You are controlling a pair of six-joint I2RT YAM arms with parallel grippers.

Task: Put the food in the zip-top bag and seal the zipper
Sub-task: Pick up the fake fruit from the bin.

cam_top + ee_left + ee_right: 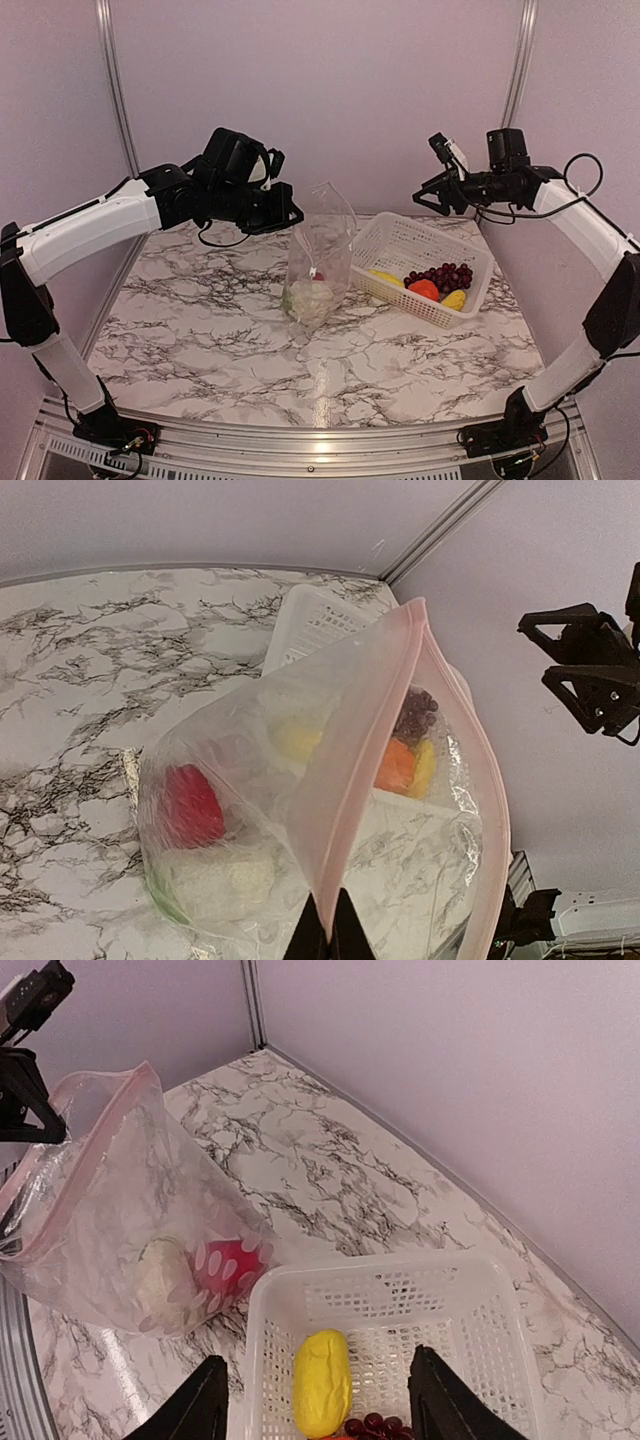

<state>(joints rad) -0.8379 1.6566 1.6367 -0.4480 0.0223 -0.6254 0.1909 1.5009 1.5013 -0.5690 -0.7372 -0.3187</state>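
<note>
Holding: L gripper [325,932] has its fingers pinched together on the pink rim of the zip-top bag [322,250]. That edge is held up off the table [200,330] and the bag's bottom rests on the marble top.
Bag pos: roughly mid-table, upright, just left of the basket [400,238]. Can't tell if bag and basket touch.
Zipper: the zipper [375,735] is the pink strip along the mouth edge. It's unsealed, and in the L wrist view the two lips stand well apart w/ the mouth gaping.
In bag: cauliflower [303,298], white w/ green leaves, sits at the bottom. Red pepper [190,805] is right beside it, seen thru the plastic.
R gripper: R gripper [432,198] is up in the air over the basket's far side, well apart from the bag. Its fingers [200,1405] are spread apart w/ nothing clamped btwn them.
Basket: white perforated plastic, sitting on the table on the R side.
In basket: yellow piece [322,1382] lies on the side nearest the bag. Grape bunch [447,274], dark purple, is toward the middle. Orange piece [424,290] is just beside the grapes, and a 2nd yellow piece [455,299] is next to it at the near-R wall.
</note>
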